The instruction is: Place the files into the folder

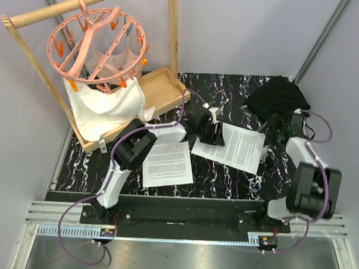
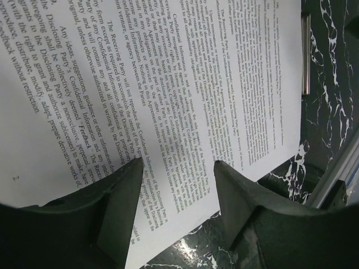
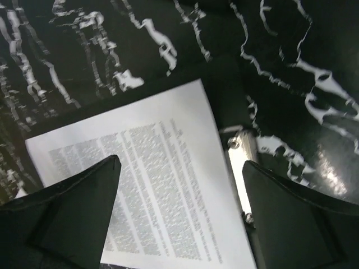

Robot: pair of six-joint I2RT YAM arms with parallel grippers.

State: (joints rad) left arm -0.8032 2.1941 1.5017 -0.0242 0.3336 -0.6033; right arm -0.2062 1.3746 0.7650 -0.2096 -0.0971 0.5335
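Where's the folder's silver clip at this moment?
Top view: the silver clip lies right of centre, along the right edge of the printed sheet, close to the right gripper.

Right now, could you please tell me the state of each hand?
Left hand: open, holding nothing, over the files.
Right hand: open, holding nothing.

There's the folder [image 3: 224, 115], lying flat right of centre, matte black and mostly hidden under paper, with its silver clip [image 3: 244, 174] running along the right-hand short edge. On top, one white sheet [image 1: 238, 148] dense with black text lies flat, slightly skewed, one short edge just beside the clip. A second printed sheet [image 1: 168, 164] lies flat on its own, nearer and to the left.
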